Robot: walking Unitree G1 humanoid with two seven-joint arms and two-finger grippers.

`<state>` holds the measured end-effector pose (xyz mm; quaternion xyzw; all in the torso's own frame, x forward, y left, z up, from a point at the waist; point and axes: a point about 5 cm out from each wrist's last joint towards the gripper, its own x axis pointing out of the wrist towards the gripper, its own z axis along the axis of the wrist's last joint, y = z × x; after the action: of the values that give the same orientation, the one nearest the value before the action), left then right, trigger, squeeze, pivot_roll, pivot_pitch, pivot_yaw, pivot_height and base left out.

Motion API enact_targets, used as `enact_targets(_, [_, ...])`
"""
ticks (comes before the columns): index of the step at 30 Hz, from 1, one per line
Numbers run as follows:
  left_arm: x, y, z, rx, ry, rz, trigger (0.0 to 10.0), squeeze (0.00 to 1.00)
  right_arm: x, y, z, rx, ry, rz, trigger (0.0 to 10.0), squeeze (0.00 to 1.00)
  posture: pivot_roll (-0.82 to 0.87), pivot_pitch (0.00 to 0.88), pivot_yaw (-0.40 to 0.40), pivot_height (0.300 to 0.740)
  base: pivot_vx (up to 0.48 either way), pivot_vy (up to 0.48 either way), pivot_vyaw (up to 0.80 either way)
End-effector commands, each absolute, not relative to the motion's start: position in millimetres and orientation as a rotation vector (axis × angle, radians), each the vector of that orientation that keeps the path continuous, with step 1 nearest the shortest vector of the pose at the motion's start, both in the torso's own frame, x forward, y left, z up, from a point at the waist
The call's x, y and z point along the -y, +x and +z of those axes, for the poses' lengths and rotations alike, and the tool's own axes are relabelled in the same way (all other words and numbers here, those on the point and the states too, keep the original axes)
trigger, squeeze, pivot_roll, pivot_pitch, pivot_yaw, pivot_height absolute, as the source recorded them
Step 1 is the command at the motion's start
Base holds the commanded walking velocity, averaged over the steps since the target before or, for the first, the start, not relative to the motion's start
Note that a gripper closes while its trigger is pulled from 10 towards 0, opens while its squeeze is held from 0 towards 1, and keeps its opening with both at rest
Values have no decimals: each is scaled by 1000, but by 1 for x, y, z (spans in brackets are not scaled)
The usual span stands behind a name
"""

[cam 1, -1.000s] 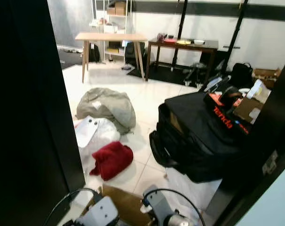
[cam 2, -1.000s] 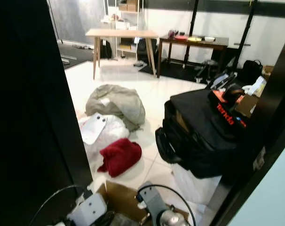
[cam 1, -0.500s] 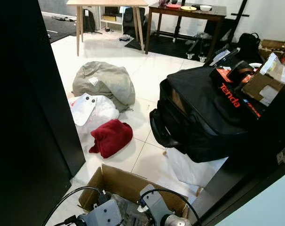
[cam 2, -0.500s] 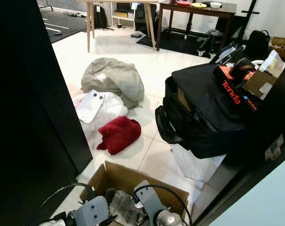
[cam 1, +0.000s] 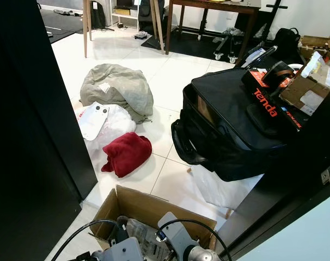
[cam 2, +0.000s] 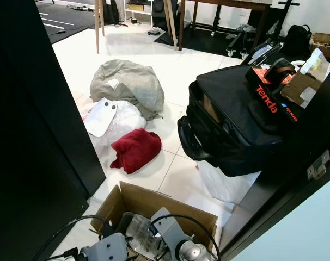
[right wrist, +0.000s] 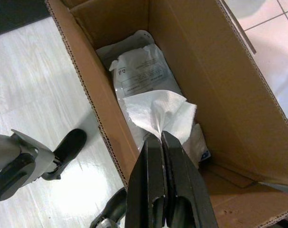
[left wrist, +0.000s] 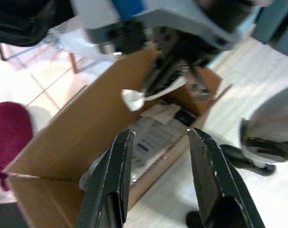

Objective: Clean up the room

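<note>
Rubbish is being gathered into the cardboard box [cam 1: 133, 205] on the floor at the robot's feet; a plastic packet [right wrist: 139, 71] already lies inside. The right pincer [right wrist: 161, 142] is pressed together on a white paper tissue [right wrist: 159, 112], held right over the open box so that a release should drop it in. The left pincer [left wrist: 159, 156] hangs spread and carrying nothing beside the box, likely kept clear of the drop. Further out on the tiles lie a red cloth [cam 1: 127, 154], a white plastic bag [cam 1: 105, 122] and a grey bundle [cam 1: 118, 87], apparently still to collect; a black bag [cam 1: 236, 128] stands to the right.
</note>
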<state>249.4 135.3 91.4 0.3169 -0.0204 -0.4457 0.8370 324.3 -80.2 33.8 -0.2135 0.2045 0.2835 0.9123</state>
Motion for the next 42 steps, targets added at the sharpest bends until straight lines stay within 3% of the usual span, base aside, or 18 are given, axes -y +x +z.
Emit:
enact_targets(1, [-136, 239, 81, -3, 685, -995, 10000, 0, 82, 318, 25, -455, -433, 584, 10000, 0, 86, 390, -30, 740, 0, 0, 0])
enact_targets(12, [-144, 235, 76, -43, 712, -1014, 10000, 0, 90, 321, 27, -448, -435, 555, 10000, 0, 84, 375, -28, 740, 0, 0, 0])
enact_targets(13, [-145, 235, 75, -46, 715, -1014, 10000, 0, 91, 321, 27, -449, -435, 553, 10000, 102, 84, 375, -28, 740, 0, 0, 0])
enact_targets(14, [-146, 235, 75, -49, 719, -1014, 10000, 0, 92, 321, 27, -451, -436, 548, 10000, 882, 84, 371, -27, 740, 0, 0, 0])
enact_targets(16, [-146, 235, 75, -49, 719, -1014, 10000, 0, 92, 321, 27, -451, -436, 548, 10000, 882, 84, 371, -27, 740, 0, 0, 0])
enact_targets(17, [-147, 236, 75, -51, 720, -1012, 10000, 0, 93, 322, 26, -453, -439, 540, 10000, 1000, 83, 368, -26, 740, 0, 0, 0])
enact_targets(20, [-146, 236, 75, -51, 722, -1011, 10000, 0, 94, 322, 26, -457, -448, 533, 10000, 973, 81, 364, -27, 740, 0, 0, 0])
enact_targets(21, [-146, 237, 75, -49, 723, -1012, 10000, 0, 94, 322, 26, -459, -451, 534, 10000, 0, 79, 360, -27, 740, 0, 0, 0])
enact_targets(30, [-144, 241, 72, -52, 718, -988, 10000, 0, 99, 324, 28, -449, -450, 520, 10000, 0, 69, 322, -26, 740, 0, 0, 0])
enact_targets(33, [-146, 252, 66, -97, 658, -850, 10000, 0, 107, 325, 30, -420, -361, 428, 10000, 0, 49, 248, -25, 740, 0, 0, 0])
enact_targets(35, [-147, 254, 63, -114, 637, -803, 10000, 0, 110, 325, 30, -413, -328, 401, 10000, 0, 49, 248, -25, 740, 0, 0, 0])
enact_targets(38, [-149, 266, 57, -174, 469, -545, 10000, 0, 117, 320, 28, -382, -249, 316, 10000, 0, 32, 188, -19, 740, 0, 0, 0])
enact_targets(39, [-149, 266, 57, -174, 469, -545, 10000, 0, 117, 320, 28, -382, -249, 316, 10000, 0, 32, 188, -19, 740, 0, 0, 0])
enact_targets(40, [-151, 269, 54, -192, 455, -426, 10000, 0, 123, 316, 26, -366, -202, 257, 10000, 0, 28, 176, -17, 740, 0, 0, 0])
enact_targets(42, [-151, 269, 54, -192, 455, -426, 10000, 0, 123, 316, 26, -366, -202, 257, 10000, 0, 28, 176, -17, 740, 0, 0, 0])
